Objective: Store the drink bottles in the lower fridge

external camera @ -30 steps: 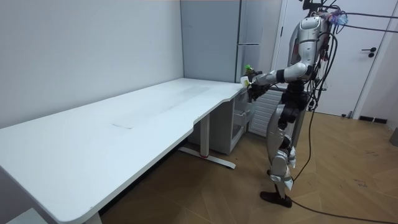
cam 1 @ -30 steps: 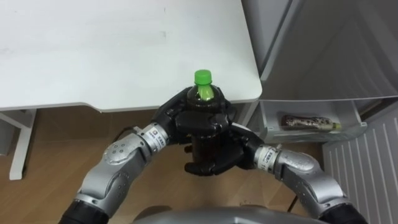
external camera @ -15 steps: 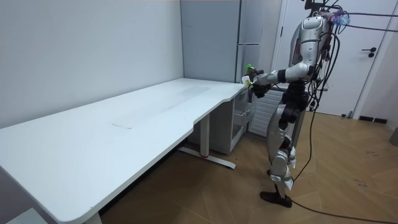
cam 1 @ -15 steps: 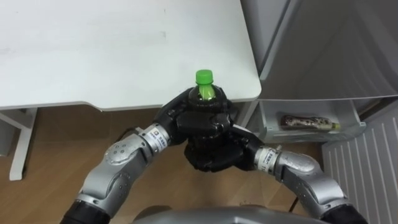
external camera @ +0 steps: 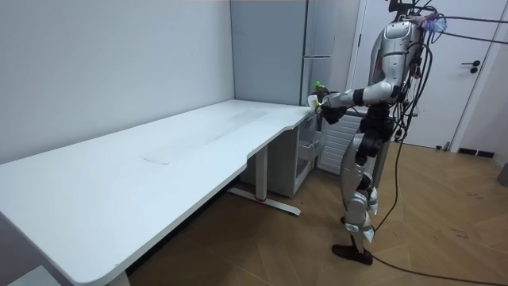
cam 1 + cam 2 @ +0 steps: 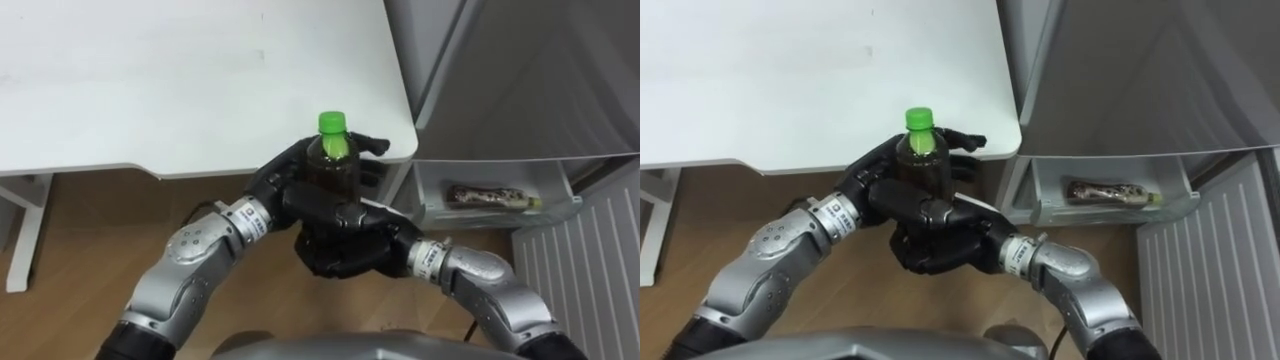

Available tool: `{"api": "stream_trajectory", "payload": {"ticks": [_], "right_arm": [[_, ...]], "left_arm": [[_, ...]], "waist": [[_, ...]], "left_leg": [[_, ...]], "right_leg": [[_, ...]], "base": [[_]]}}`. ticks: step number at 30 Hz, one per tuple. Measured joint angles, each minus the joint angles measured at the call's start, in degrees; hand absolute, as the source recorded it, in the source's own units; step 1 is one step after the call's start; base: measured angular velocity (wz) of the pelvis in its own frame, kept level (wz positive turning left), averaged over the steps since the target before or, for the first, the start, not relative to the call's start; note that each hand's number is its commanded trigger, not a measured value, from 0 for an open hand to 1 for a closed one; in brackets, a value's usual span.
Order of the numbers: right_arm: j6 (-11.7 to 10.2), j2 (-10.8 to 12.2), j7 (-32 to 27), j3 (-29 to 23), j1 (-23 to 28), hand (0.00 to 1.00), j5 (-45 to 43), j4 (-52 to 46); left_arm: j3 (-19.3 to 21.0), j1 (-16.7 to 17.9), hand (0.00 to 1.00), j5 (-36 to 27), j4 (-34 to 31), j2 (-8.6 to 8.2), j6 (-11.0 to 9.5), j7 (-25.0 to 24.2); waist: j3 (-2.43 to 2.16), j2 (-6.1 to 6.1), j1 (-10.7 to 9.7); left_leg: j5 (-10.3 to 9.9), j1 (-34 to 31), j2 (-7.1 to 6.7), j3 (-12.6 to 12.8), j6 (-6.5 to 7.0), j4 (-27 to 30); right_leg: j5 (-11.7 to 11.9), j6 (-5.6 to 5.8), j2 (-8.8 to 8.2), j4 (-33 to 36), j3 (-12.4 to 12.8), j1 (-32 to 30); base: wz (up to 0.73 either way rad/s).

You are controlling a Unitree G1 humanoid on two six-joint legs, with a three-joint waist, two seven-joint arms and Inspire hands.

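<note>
Fingers [image 6: 368, 143] of the left hand [image 6: 283, 183] curl round the back of a dark bottle [image 6: 334, 162], their tips showing at 3 o'clock of its neck. The right hand [image 6: 345, 250] cups the bottle's lower part from 6 o'clock, below the left thumb laid across the front, with its fingers closed round the base. Both hands thus grip the one bottle, which stands upright with its green cap [image 6: 331, 123] on top.

The bottle is held in the air, just off the rounded corner of a white desk [image 6: 200, 80], which spreads out toward 10 and 11 o'clock. A grey fridge [image 6: 520, 70] rises at 1 to 2 o'clock. Below it, at about 3 to 4 o'clock of the held bottle, a pale drawer [image 6: 500, 213] stands pulled out. A second bottle [image 6: 492, 196] lies on its side in it. Wooden floor [image 6: 90, 250] shows at 8 o'clock, under the desk edge.

In the room view the robot stands upright at the desk's far corner, beside the fridge, with both arms raised in front of its chest.
</note>
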Motion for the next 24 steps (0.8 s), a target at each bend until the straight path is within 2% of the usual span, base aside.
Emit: {"api": "stream_trajectory", "payload": {"ticks": [2, 5, 7, 9, 11, 13, 18, 20, 23, 24], "right_arm": [[-1.1, 0.6, 0.8, -0.6, 0.6, 1.0, 0.7, 0.0], [-1.6, 0.5, 1.0, -0.4, 1.2, 1.0, 2.6, 0.0], [-2.7, 0.5, 1.1, -0.4, 2.0, 1.0, 3.0, 0.0], [-2.8, 0.4, 1.0, -0.3, 2.2, 1.0, 3.1, 0.0], [-2.9, 0.5, 0.9, -0.2, 2.5, 1.0, 3.0, 1.1], [-2.9, 0.5, 0.5, -0.1, 2.9, 1.0, 2.8, 1.6], [-2.9, 0.4, 0.4, -0.1, 3.2, 1.0, 1.9, 1.7], [-3.0, 0.4, 0.4, 0.1, 3.8, 1.0, 1.9, 1.7], [-3.3, -0.1, 0.4, 0.3, 5.0, 1.0, 1.8, 1.7], [-3.3, -0.2, 0.4, 0.3, 5.0, 1.0, 1.8, 1.7]], "left_arm": [[0.4, 0.0, 0.0, 2.1, -2.5, -0.02, -1.3, 0.9], [0.8, 0.0, 0.0, 2.6, -5.8, -0.02, -2.9, 1.8], [1.0, 0.0, 0.0, 2.6, -10.2, -0.05, -5.2, 3.3], [1.3, 0.0, 0.0, 2.5, -12.7, -0.13, -7.7, 4.2], [1.2, 0.0, 0.0, 2.4, -15.4, -0.87, -11.0, 5.0], [1.1, 0.0, 0.0, 2.4, -16.6, -1.32, -12.8, 5.7], [1.3, 0.0, 0.0, 2.6, -19.9, -1.39, -13.3, 7.9], [1.8, 0.0, 0.0, 2.6, -22.0, -1.43, -13.9, 9.3], [4.9, -0.2, 0.0, 2.9, -25.1, -2.14, -17.5, 11.7], [5.5, -0.3, 0.0, 3.8, -25.5, -2.36, -18.1, 12.5]], "waist": [[0.03, 0.09, 0.2], [0.03, 0.12, 0.2], [0.04, 0.27, 0.2], [0.01, 0.49, 0.3], [0.09, 0.79, 0.4], [0.11, 1.05, 0.3], [0.1, 1.25, 0.3], [0.15, 1.18, 1.0], [0.27, 1.08, 2.4], [0.28, 1.08, 2.7]], "left_leg": [[0.0, -0.1, 0.01, -0.1, 0.03, -0.1], [0.0, -0.1, 0.03, -0.2, 0.03, -0.1], [0.0, 0.0, 0.0, -0.7, 0.03, 0.0], [0.0, 0.0, 0.0, -0.7, 0.03, 0.0], [0.0, 0.1, -0.01, -0.7, 0.03, 0.0], [0.0, 0.1, -0.02, -0.7, 0.03, 0.0], [0.0, 1.3, -0.07, -0.6, -0.02, -0.9], [0.1, 2.5, -0.07, -0.1, -0.1, -2.2], [0.1, 3.8, -0.05, 0.6, -0.12, -2.7], [0.1, 3.9, -0.04, 0.7, -0.12, -2.7]], "right_leg": [[0.0, 0.0, 0.04, -0.1, 0.1, 0.1], [0.0, -0.02, 0.06, -0.1, 0.0, 0.1], [0.0, -0.03, 0.05, -0.2, -0.3, 0.1], [0.0, -0.03, 0.04, -0.1, -0.3, 0.1], [0.0, -0.03, 0.03, -0.1, -0.3, 0.1], [0.0, -0.03, 0.03, -0.1, -0.2, 0.1], [0.0, -0.03, 0.04, -0.1, -0.1, 0.9], [0.0, -0.01, 0.13, -0.1, 0.3, 1.6], [0.0, 0.0, 0.28, -0.3, 1.0, 2.2], [0.0, 0.0, 0.28, -0.5, 1.1, 2.3]], "base": [[0.0], [0.01], [0.06], [0.02], [0.0], [0.0], [-0.01], [-0.15], [-0.13], [-0.04]]}}
